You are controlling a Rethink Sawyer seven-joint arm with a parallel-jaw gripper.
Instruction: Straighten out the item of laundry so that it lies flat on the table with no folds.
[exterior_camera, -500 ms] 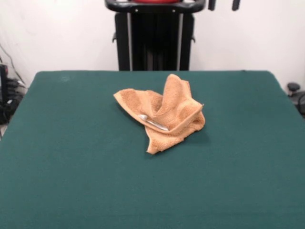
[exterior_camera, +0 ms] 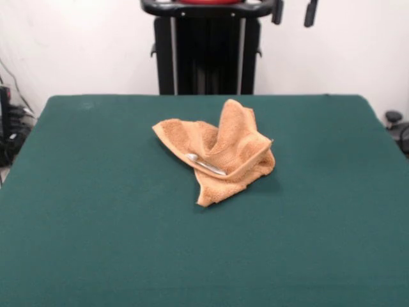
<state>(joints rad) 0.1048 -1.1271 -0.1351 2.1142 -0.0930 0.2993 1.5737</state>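
Note:
The orange-tan towel (exterior_camera: 222,152) lies crumpled in a heap near the middle of the green table (exterior_camera: 96,211), with one fold standing up at its far side and a whitish fabric label along its front fold. My gripper (exterior_camera: 294,13) shows only as two dark fingertips at the top edge, spread apart, high above the table's far right part and well clear of the towel. It holds nothing.
The robot's black pedestal (exterior_camera: 208,48) stands behind the table's far edge. Cables and dark equipment (exterior_camera: 9,125) sit off the table's left side, and a small dark object (exterior_camera: 394,118) off its right side.
The gripper's fingertips have come a little lower and slightly left at the top edge. The towel has not moved.

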